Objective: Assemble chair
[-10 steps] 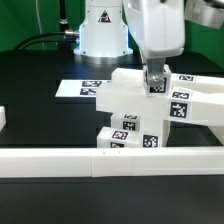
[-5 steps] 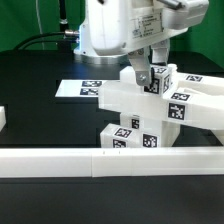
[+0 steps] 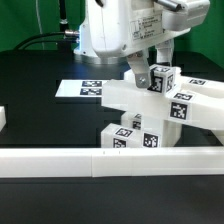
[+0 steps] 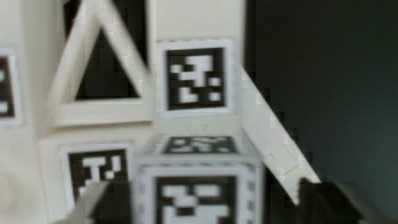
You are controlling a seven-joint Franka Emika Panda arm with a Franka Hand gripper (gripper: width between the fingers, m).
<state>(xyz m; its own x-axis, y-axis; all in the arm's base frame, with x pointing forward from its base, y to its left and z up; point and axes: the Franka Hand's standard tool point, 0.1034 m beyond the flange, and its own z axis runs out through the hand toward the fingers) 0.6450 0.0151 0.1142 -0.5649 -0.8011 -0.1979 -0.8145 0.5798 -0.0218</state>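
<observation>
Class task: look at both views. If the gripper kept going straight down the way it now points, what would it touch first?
Most likely the short tagged post of the chair. The gripper hangs over it, jaws open either side in the wrist view. Exact depth is unclear.

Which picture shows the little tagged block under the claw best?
The exterior view: the block stands whole on top of the chair, with the gripper around it, jaws spread. The wrist view shows the block's tagged faces up close, blurred, between the fingers.
</observation>
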